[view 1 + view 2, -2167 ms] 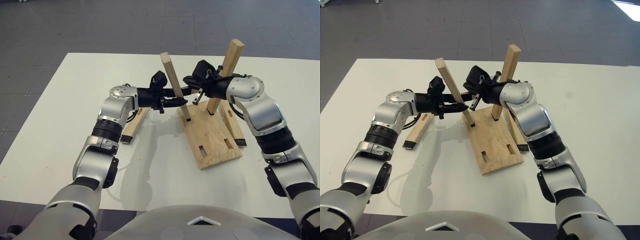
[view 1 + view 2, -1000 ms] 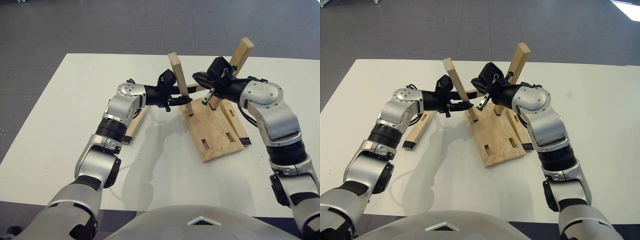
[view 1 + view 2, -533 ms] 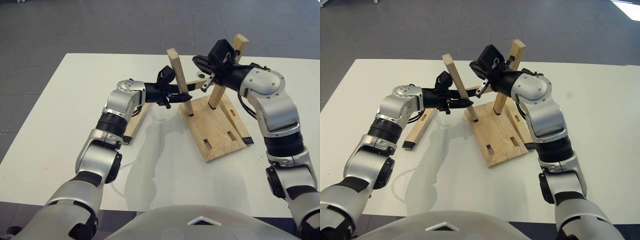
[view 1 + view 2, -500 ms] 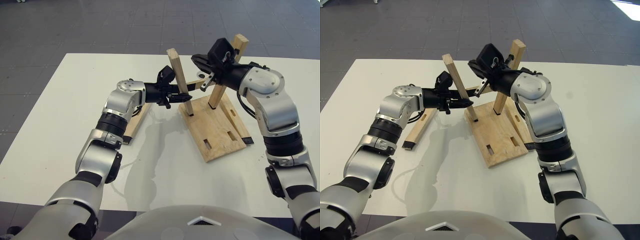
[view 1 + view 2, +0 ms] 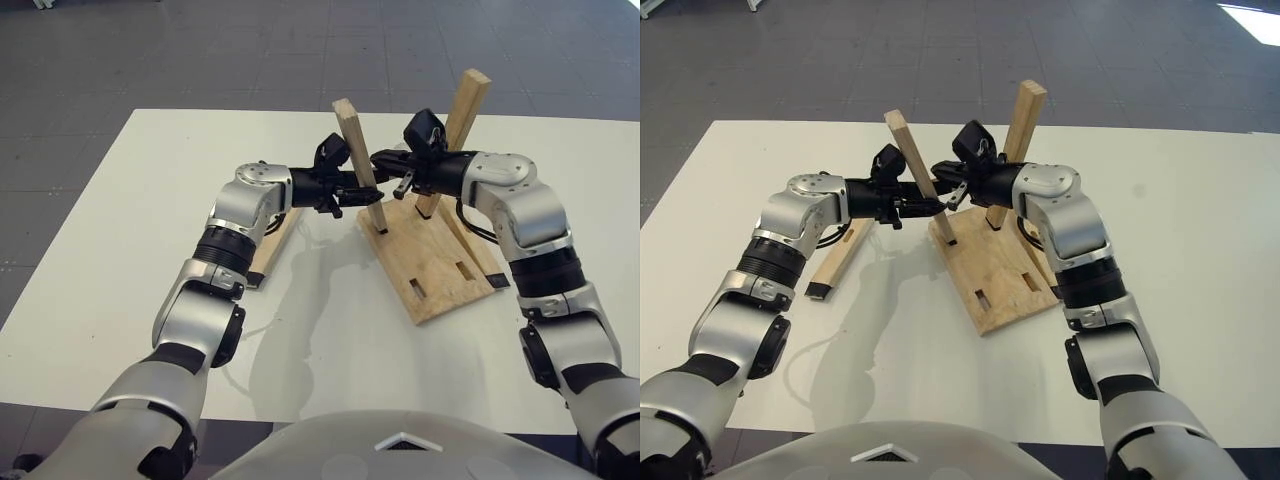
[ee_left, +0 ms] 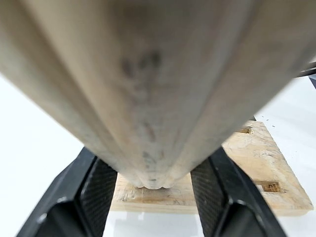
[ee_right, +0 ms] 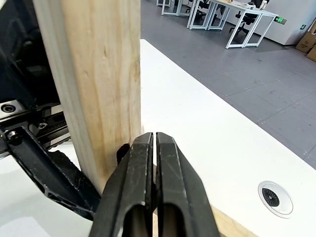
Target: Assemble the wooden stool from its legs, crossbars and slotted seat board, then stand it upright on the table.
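gripping leg [image 5: 350,135] on seat board [image 5: 435,265]

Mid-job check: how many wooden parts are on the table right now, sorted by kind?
seat board: 1
upright leg, standing in the board's slots: 2
flat-lying piece, on the table beside the board: 2
Total: 5

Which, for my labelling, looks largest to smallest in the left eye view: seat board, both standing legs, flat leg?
Seat board
Then left standing leg and right standing leg: alike
Flat leg, partly hidden, so unsure
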`<state>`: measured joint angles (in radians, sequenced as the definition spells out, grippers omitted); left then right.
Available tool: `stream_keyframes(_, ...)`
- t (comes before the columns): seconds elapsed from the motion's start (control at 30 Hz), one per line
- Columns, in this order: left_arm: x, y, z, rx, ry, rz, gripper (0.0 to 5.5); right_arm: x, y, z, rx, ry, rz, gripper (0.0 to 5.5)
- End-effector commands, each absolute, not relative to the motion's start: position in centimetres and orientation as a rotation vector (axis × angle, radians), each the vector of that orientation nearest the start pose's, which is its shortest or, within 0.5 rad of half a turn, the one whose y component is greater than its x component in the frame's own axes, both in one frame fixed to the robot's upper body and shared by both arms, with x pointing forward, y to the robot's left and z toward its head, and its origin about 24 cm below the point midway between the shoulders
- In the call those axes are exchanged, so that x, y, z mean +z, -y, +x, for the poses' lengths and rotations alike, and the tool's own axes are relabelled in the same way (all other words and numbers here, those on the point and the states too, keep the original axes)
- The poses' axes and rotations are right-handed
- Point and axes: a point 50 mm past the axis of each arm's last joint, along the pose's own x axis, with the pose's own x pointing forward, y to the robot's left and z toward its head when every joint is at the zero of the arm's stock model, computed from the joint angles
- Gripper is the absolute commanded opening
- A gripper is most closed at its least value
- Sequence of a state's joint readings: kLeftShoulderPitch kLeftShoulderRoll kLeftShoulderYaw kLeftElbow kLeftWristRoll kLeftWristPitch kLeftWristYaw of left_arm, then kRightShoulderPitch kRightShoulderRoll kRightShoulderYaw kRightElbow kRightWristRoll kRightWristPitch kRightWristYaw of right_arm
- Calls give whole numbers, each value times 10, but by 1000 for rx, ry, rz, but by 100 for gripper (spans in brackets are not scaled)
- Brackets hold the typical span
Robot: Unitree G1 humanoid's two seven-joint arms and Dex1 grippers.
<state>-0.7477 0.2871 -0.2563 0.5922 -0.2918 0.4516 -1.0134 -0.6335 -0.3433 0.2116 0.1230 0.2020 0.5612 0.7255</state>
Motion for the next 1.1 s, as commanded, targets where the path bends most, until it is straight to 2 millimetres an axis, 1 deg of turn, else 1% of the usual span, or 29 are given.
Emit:
stream_keyframes(0.03,34,-111,318,-1138,-706,-2,205,162,116,323,838,-82,-132,10)
stream_keyframes(0.1,34,-110,318,-1138,-702,14,205,205,124,315,786,98,-92,10)
stream_keyframes(0.13,34,-110,318,-1137,-701,16,205,218,129,309,768,143,-89,10)
stream_keyframes(0.2,34,-110,317,-1135,-700,17,205,229,142,297,736,171,-119,10)
stream_keyframes(0.27,33,-111,316,-1129,-702,20,205,233,154,292,701,167,-137,10)
stream_keyframes(0.33,30,-112,315,-1119,-709,40,205,231,163,291,665,147,-139,10)
stream_keyframes(0.37,28,-112,314,-1112,-717,56,205,226,167,291,648,129,-145,10)
stream_keyframes(0.43,24,-112,312,-1109,-724,79,205,218,171,290,632,97,-151,10)
stream_keyframes(0.5,24,-110,311,-1111,-716,54,204,212,172,288,630,76,-150,10)
stream_keyframes(0.57,30,-109,313,-1113,-690,25,204,207,173,287,629,59,-147,10)
stream_keyframes(0.7,52,-109,322,-1121,-596,-34,204,199,175,284,626,32,-140,10)
stream_keyframes(0.73,56,-108,323,-1127,-576,-43,241,198,175,283,626,28,-140,10)
stream_keyframes(0.77,61,-108,324,-1133,-555,-44,250,197,176,283,625,25,-139,10)
stream_keyframes(0.83,66,-106,326,-1136,-529,-42,286,195,176,281,626,19,-137,10)
stream_keyframes(0.9,69,-105,327,-1137,-515,-40,331,193,175,280,630,13,-134,10)
stream_keyframes(0.97,68,-106,327,-1129,-515,-40,357,191,174,279,634,6,-131,10)
stream_keyframes(1.03,66,-113,325,-1113,-526,-10,388,188,176,276,645,-16,-147,10)
stream_keyframes(1.1,62,-123,319,-1102,-550,73,421,182,185,269,663,-71,-188,10)
